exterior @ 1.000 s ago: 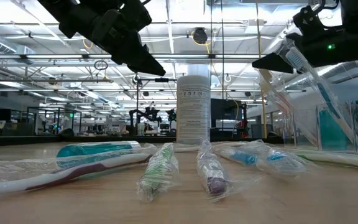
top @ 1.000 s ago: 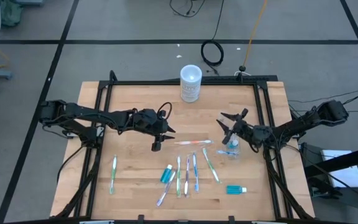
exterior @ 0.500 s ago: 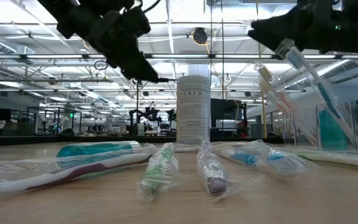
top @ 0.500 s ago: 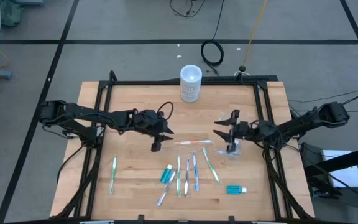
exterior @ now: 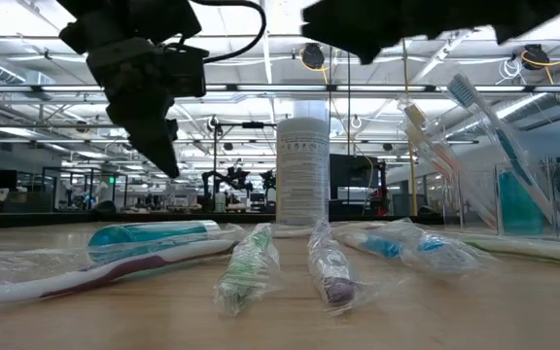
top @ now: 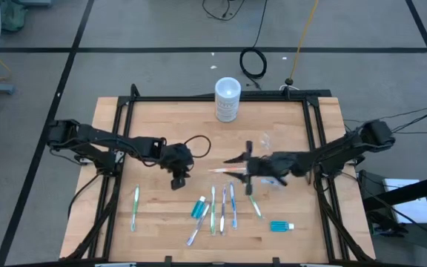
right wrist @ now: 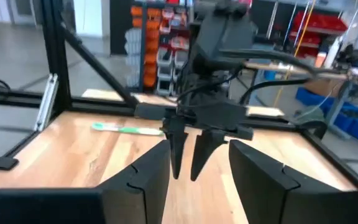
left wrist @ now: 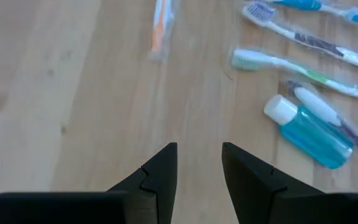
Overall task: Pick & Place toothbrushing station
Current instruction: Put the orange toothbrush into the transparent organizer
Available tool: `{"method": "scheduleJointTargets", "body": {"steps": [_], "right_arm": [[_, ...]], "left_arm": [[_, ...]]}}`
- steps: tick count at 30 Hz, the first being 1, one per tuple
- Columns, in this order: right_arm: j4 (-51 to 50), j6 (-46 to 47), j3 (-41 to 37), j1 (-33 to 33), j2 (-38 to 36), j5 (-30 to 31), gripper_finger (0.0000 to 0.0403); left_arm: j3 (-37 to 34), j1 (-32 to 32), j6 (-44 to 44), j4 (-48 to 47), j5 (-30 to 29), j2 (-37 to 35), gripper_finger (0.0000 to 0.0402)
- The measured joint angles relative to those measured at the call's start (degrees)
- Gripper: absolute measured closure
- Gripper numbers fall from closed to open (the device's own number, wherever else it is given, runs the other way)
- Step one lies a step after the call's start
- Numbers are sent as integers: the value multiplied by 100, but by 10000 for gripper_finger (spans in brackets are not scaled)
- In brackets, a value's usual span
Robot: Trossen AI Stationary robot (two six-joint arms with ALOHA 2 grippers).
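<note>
The bench [top: 154, 119] carries toothbrushes [top: 223, 206] lying loose near centre, awaiting collection; the clear cup [top: 276, 178] stands right of them. The right gripper [top: 237, 165], parted and empty, reaches over the orange-accented brush [top: 221, 170]. The left gripper [top: 176, 183] hangs part-open, empty, leftward.

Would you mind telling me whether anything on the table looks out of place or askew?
Yes: the toothbrushes lie scattered loose across the wooden table, one green toothbrush far off alone. A teal tube also sits apart, near the front right.
</note>
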Motion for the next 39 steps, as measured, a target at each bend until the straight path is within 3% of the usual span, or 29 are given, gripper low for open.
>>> {"method": "scheduleJointTargets", "body": {"steps": [4, 12, 15, 19, 25, 32, 39], "right_arm": [[-1131, 10, 1033, 218, 611, 292, 232], [-5418, 418, 3338, 362, 1581, 287, 231], [-6735, 319, 3848, 203, 1787, 282, 231], [-7759, 591, 3959, -234, 1823, 180, 229], [-7670, 1470, 3383, -963, 1828, -1195, 235], [-7471, 1480, 2666, -1023, 1823, -1259, 238], [-6558, 1481, 1843, -1066, 1823, -1131, 238]], "left_arm": [[0, -161, -290, -337, 1, 0, 270], [0, -300, -665, -727, -124, -37, 270], [0, -324, -689, -618, -424, -37, 270], [0, -319, -733, -523, -607, -38, 270], [0, -336, -709, -499, -606, -39, 270], [0, -336, -321, -67, -616, -39, 270], [0, -336, -147, 237, -614, -42, 270]]}}
